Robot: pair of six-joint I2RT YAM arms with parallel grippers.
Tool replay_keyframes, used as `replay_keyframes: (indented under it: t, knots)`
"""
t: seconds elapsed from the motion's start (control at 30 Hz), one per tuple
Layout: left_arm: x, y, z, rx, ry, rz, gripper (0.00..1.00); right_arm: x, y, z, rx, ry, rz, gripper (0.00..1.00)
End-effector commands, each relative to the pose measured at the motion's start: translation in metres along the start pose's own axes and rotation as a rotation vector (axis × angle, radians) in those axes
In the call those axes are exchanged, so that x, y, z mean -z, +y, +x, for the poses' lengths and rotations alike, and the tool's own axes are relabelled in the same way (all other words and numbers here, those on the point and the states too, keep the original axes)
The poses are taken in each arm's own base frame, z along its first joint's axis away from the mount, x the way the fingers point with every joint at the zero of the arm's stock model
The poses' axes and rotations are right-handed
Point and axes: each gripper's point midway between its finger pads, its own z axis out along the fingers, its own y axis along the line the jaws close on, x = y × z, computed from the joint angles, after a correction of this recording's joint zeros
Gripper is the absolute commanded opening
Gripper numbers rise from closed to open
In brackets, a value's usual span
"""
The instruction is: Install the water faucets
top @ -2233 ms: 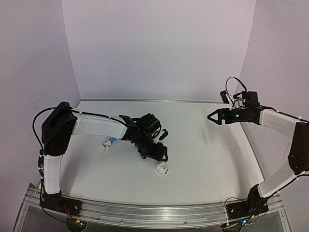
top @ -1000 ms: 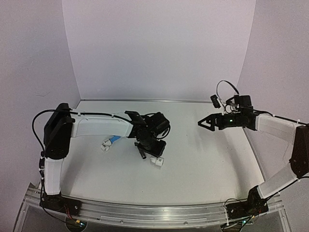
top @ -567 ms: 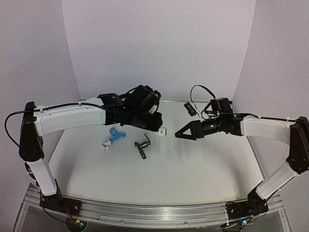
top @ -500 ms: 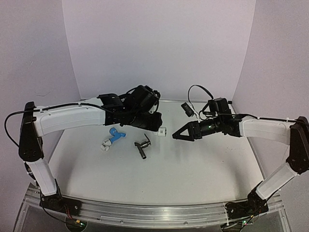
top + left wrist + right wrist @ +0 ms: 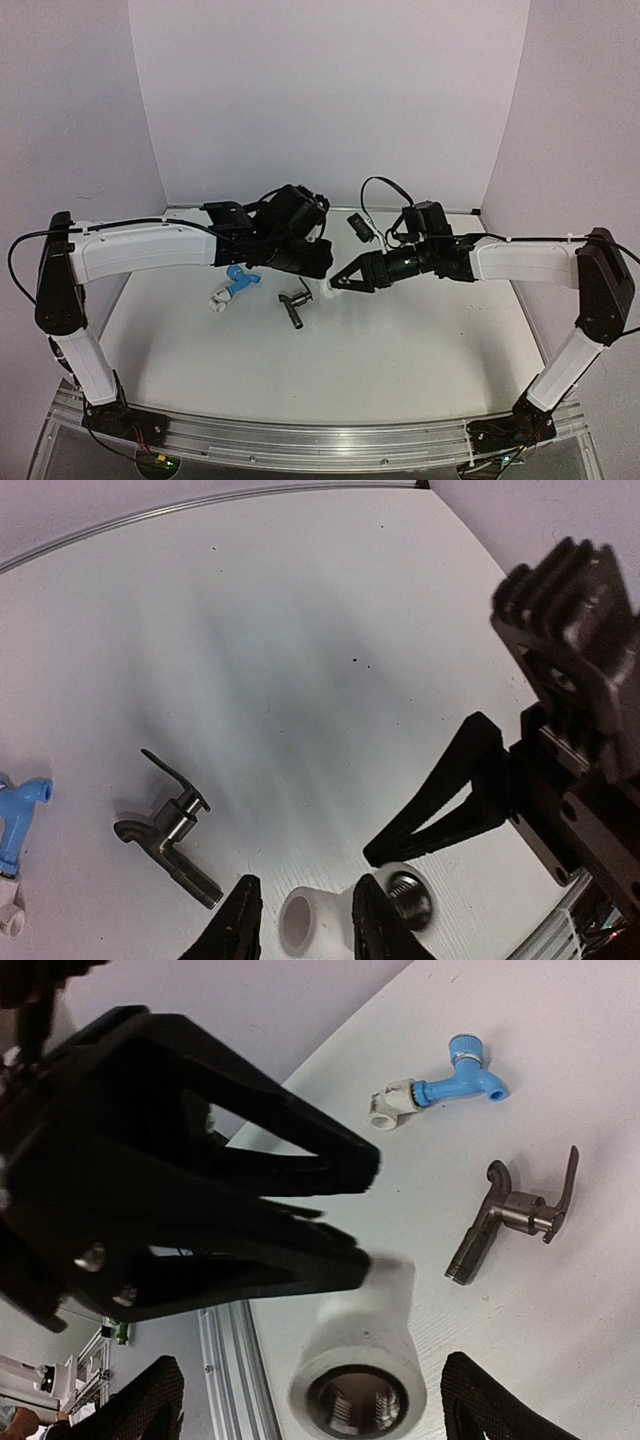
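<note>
Currently, you are risking a dropped part above all; the left gripper (image 5: 303, 910) is clamping narrowly on a white fitting (image 5: 358, 1355) and holding it above the counter (image 5: 420, 350), while the right gripper (image 5: 340, 283) is standing wide open with its fingers on either side of that fitting, holding nothing. If you are letting the left gripper release before the right one is gripping firmly, the fitting is likely to fall and roll; it is hanging near the grey metal faucet (image 5: 168, 825), so a fall could be knocking that faucet out of position. The two sets of black fingers are sitting very near each other; a skewed approach could be jamming them together or twisting the fitting in its grip. The fitting's threaded mouth is facing the right wrist; a grip over that mouth would be blocking the thread.

The grey metal faucet is lying on its side on the counter, free of both grippers; it is showing a dark silvery body, a bent spout, a threaded stub and a thin lever handle. The blue faucet (image 5: 458, 1078) is lying further to the left, near it but apart; it is light blue plastic with a round knob, and its end is sitting in a second white fitting (image 5: 390, 1105), apparently already joined.
</note>
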Motion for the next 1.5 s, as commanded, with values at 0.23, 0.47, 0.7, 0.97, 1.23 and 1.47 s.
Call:
replay_keyframes:
  t: [0.23, 0.47, 0.7, 0.97, 1.23, 1.47]
  knots:
    - [0.028, -0.009, -0.023, 0.04, -0.082, 0.064, 0.13, -0.008, -0.001, -0.023, 0.053, -0.048, 0.02, 0.72]
    - [0.028, 0.008, 0.026, 0.043, 0.027, 0.076, 0.54, 0.018, -0.034, 0.003, 0.306, 0.054, 0.299, 0.73]
    - [0.015, 0.005, 0.062, -0.023, 0.121, 0.165, 0.75, 0.04, -0.064, 0.034, 0.31, 0.149, 0.434, 0.75]
    - [-0.032, -0.018, 0.079, -0.075, 0.19, 0.233, 0.78, 0.065, -0.096, 0.031, 0.367, 0.175, 0.55, 0.74]
    - [-0.031, -0.003, 0.065, 0.024, 0.15, 0.275, 0.85, 0.037, -0.121, 0.038, 0.342, 0.28, 0.488, 0.74]
    - [-0.052, 0.0, 0.09, 0.023, 0.199, 0.283, 0.86, 0.005, -0.127, 0.046, 0.186, 0.282, 0.36, 0.71]
